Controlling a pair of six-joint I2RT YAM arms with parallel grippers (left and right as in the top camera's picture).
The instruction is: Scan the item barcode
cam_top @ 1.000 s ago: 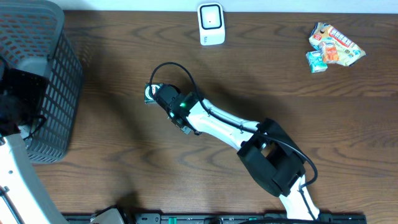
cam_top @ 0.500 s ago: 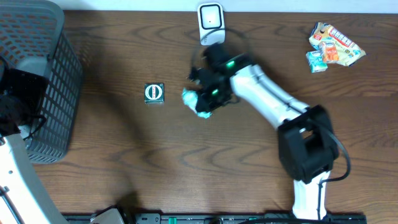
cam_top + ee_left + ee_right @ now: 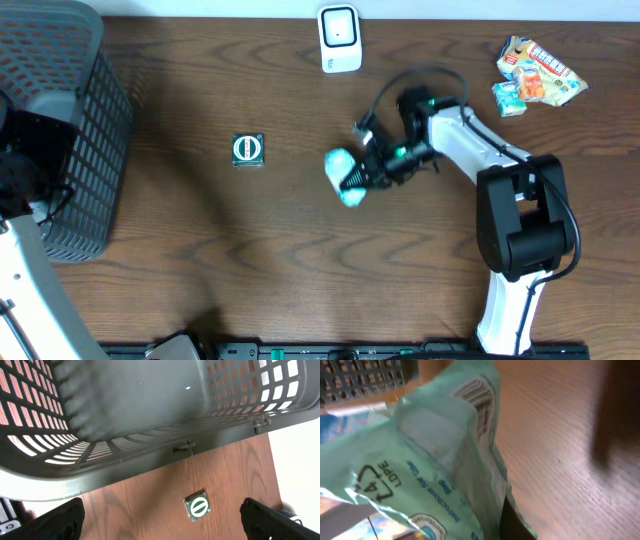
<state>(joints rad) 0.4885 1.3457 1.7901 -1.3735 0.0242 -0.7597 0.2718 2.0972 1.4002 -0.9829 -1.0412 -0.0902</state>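
Since the right gripper (image 3: 364, 175) is clamped on the pale green pouch (image 3: 435, 455), whose striped code patch (image 3: 476, 396) shows blurred at the wrist, the pick-up looks done. The left gripper (image 3: 161, 519) stands wide open and empty beside the basket (image 3: 125, 455). Farther out, the pouch hangs over mid-table, right of the small green box (image 3: 247, 150) and well short of the scanner (image 3: 339, 38) at the far edge, with snack packets (image 3: 535, 72) in the far corner. Half a second ago the pouch was already well short of the scanner; now it sits farther away, so whether a scan registered cannot be told.
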